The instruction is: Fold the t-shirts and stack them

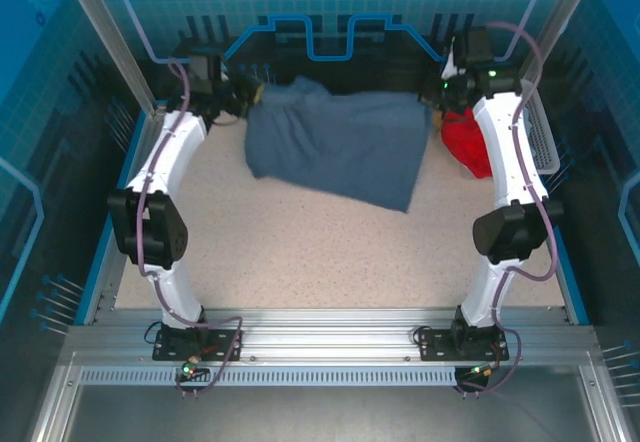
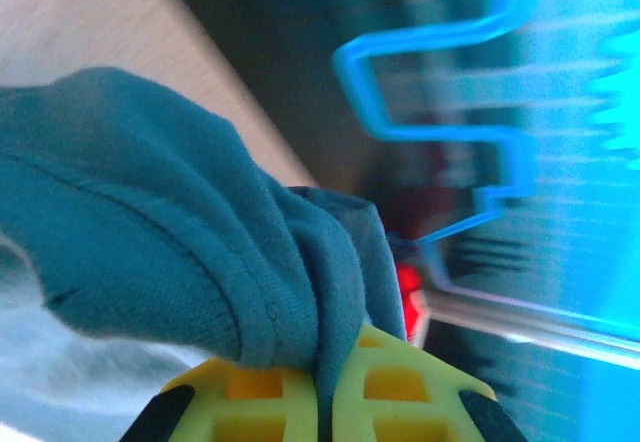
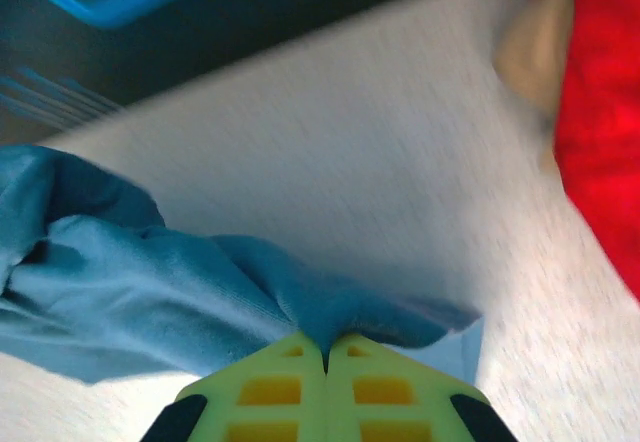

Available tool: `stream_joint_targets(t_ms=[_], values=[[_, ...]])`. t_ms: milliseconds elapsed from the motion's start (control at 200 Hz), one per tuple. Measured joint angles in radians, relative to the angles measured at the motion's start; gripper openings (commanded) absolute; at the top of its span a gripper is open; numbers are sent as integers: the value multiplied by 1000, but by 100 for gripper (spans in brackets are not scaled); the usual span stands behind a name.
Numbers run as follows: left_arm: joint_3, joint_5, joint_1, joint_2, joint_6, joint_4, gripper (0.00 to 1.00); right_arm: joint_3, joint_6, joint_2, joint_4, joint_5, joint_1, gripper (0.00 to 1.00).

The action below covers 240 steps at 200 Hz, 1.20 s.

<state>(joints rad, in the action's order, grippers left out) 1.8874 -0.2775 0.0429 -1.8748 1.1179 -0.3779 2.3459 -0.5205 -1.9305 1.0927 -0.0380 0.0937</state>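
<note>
Plainly soft stuff: the slate-blue t-shirt (image 1: 335,147) is held up between both pincers across the upper middle of the top view. Its far edge is raised at both ends, and its body slopes down to a loose corner over the speckled counter (image 1: 300,252).

The left pincer (image 1: 250,94), at the cloth's upper left, is clenched on a bunched fold. In the left wrist view a stitched hem runs down between the yellow fingers (image 2: 400,392). The right pincer (image 1: 437,97), at the cloth's upper right, is likewise clamped on a thin gathered corner of the same shirt.

The red t-shirt (image 1: 468,142) sits in a heap at the right of the frame, just beside the right arm and next to the white basket (image 1: 545,142). Whether it lies against the basket or partly inside it I cannot tell.

The blue shirt looks light and limp, with no stiffness of its own. It will likely sag and crease wherever it is unsupported, and a single grip would let it hang in a rope. The knit looks matte rather than slick, so a firm pinch should hold, and it is not fragile.

The best holds are probably the seamed edges: hem corners or shoulder seams, one per pincer. Spread well apart, they would keep the cloth taut and flat for folding.
</note>
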Motion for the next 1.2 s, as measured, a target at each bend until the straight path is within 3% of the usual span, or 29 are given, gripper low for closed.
stream_joint_targets(t_ms=[110, 225, 265, 335, 395, 425, 545, 705, 830, 1045, 1200], values=[[91, 11, -35, 32, -39, 63, 0, 153, -22, 17, -14, -23, -20, 0], [-58, 51, -44, 204, -97, 187, 1, 43, -45, 150, -82, -44, -31, 0], [-182, 72, -43, 304, -108, 236, 13, -43, -50, 213, -109, -53, -31, 0], [-407, 101, -40, 480, -124, 294, 46, -233, -59, 336, -151, -69, -29, 0], [-585, 117, -40, 600, -126, 311, 66, -412, -68, 428, -180, -77, -22, 0], [-667, 125, -40, 643, -125, 306, 70, -507, -74, 468, -189, -82, -18, 0], [-933, 148, -40, 686, -113, 194, 71, -867, -97, 525, -219, -114, 6, 0], [-1095, 158, -35, 665, -99, -100, 67, -1104, -109, 322, -200, -139, 19, 0], [-1096, 162, -32, 716, -97, -228, 66, -1126, -100, 232, -172, -114, 20, 0], [-1096, 171, -32, 798, -84, -373, 67, -1052, -59, 232, -130, -55, 21, 0], [-1096, 185, -39, 776, -66, -407, 67, -1030, -35, 256, -107, -8, 24, 0]])
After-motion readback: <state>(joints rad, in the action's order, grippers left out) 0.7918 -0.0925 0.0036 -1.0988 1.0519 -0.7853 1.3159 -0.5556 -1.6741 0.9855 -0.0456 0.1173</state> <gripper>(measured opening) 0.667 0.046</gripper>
